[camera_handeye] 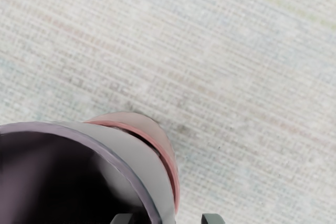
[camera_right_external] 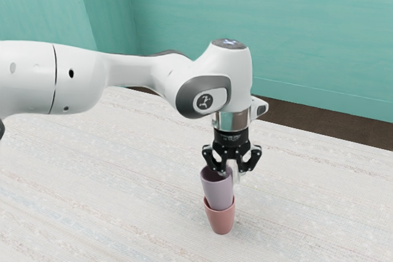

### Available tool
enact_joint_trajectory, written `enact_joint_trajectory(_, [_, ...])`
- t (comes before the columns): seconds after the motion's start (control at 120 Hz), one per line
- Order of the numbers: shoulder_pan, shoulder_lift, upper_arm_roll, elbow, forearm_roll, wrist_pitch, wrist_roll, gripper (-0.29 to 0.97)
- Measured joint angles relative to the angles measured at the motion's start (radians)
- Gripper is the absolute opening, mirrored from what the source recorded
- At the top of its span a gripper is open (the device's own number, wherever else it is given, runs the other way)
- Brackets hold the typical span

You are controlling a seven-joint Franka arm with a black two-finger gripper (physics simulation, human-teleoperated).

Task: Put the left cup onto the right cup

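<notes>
A purple cup (camera_right_external: 217, 189) stands nested, tilted a little, inside a pink cup (camera_right_external: 220, 219) on the table near its front. My gripper (camera_right_external: 232, 172) hangs straight down over the purple cup's rim on the exterior view's right side. Its fingers straddle that rim wall with a gap on either side, so it is open. In the wrist view the purple cup (camera_handeye: 123, 169) lies just under my hand with its dark inside showing. The pink cup (camera_handeye: 157, 137) peeks out as a band around it, and both fingertips (camera_handeye: 212, 219) stand apart across the purple wall.
The cups rest on a pale woven tabletop (camera_right_external: 92, 182) that stretches wide on every side. The table's far edge (camera_right_external: 319, 128) meets a dark floor strip below a teal wall.
</notes>
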Motion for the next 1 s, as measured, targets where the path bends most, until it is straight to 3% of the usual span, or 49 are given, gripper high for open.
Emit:
enact_joint_trajectory(0.142, [0.000, -0.003, 0.000, -0.002, -0.001, 0.013, 0.002, 0.46])
enact_joint_trajectory(0.333, [0.001, -0.010, 0.000, -0.005, -0.001, 0.018, 0.004, 0.59])
enact_joint_trajectory(1.0, [-0.010, -0.149, 0.008, -0.023, 0.000, -0.042, 0.014, 0.68])
